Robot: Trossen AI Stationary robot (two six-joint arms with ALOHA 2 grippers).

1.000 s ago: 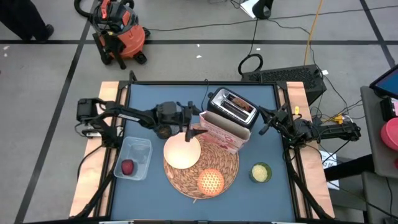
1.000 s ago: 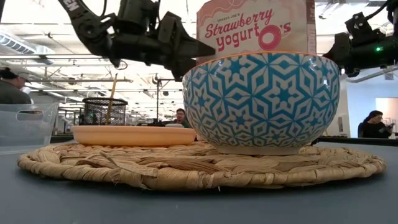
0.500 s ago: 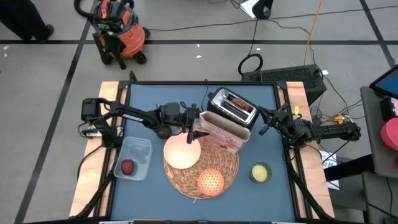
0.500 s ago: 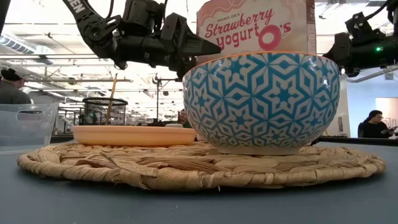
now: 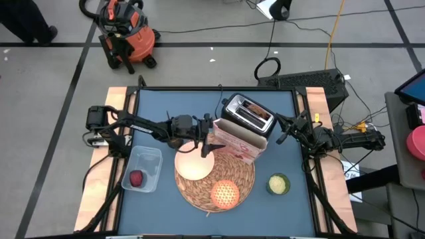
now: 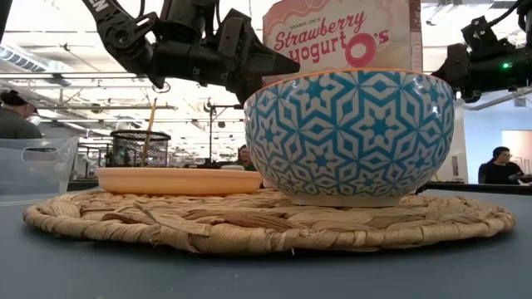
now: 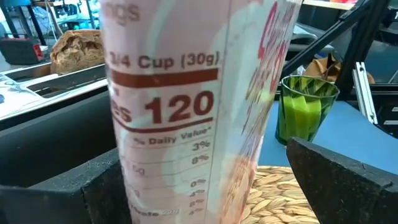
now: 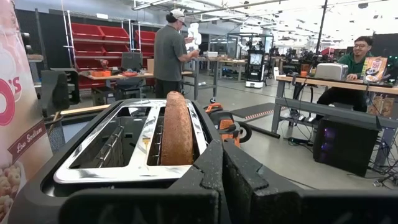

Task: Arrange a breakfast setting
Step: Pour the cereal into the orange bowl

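The pink-white cereal box stands upright at the far edge of the round straw placemat. My left gripper reaches level from the table's left, open, a finger on each side of the box's narrow side. On the mat sit a flat cream dish and a blue-patterned bowl. A dark-red fruit lies in the clear tub. My right gripper waits shut by the right edge. My left gripper has the box's narrow side between its open fingers, coming level from the table's left. One finger stands right beside the box's edge; whether it touches, I cannot tell. The other finger is clear of it.
A toaster with a bread slice stands just behind the box. A small green cup sits right of the mat. People move about in the room beyond the table.
My left gripper has edged toward the table's right, closer around the cereal box, staying open and level. The box has stayed upright in place.
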